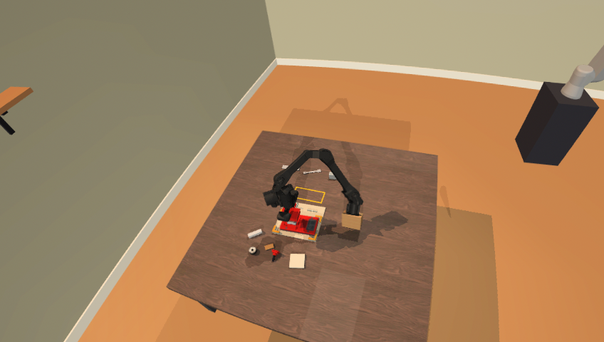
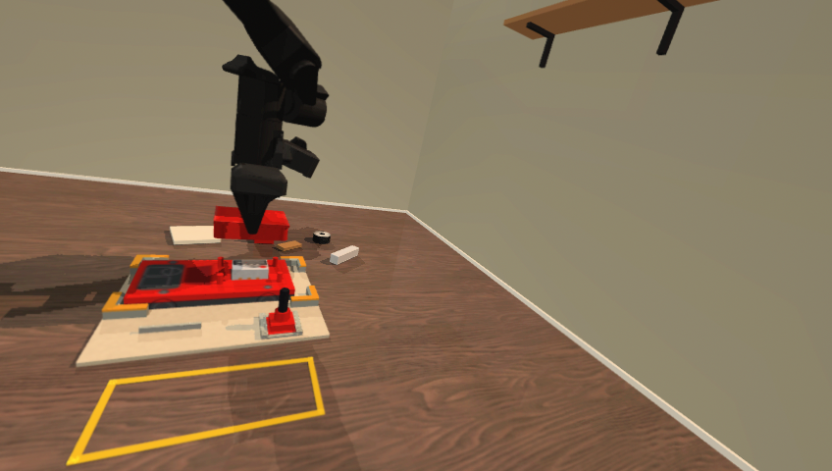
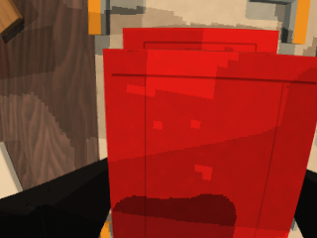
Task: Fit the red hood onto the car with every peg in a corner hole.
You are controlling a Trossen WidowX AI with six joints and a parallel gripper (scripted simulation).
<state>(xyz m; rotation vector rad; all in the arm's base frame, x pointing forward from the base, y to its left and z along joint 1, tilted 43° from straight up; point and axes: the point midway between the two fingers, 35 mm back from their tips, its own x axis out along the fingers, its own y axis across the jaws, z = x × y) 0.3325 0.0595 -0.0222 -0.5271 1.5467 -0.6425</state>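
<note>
Hood [image 2: 252, 224], a red shell, is clamped between the black end effector [image 2: 253, 229] fingers and hangs in the air above the engine end of the toy car chassis [image 2: 204, 280], not touching it. Below, the chassis sits in its jig [image 2: 198, 336] on the worktop [image 2: 525, 379], the grey engine block [image 2: 249, 269] exposed. From the wrist, the hood's flat roof covers most of the chassis

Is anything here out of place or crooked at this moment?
Nothing stands out. The gripper holds the red hood level in the air above the car chassis, which sits squarely in its jig. The hood is not yet fitted.
</note>
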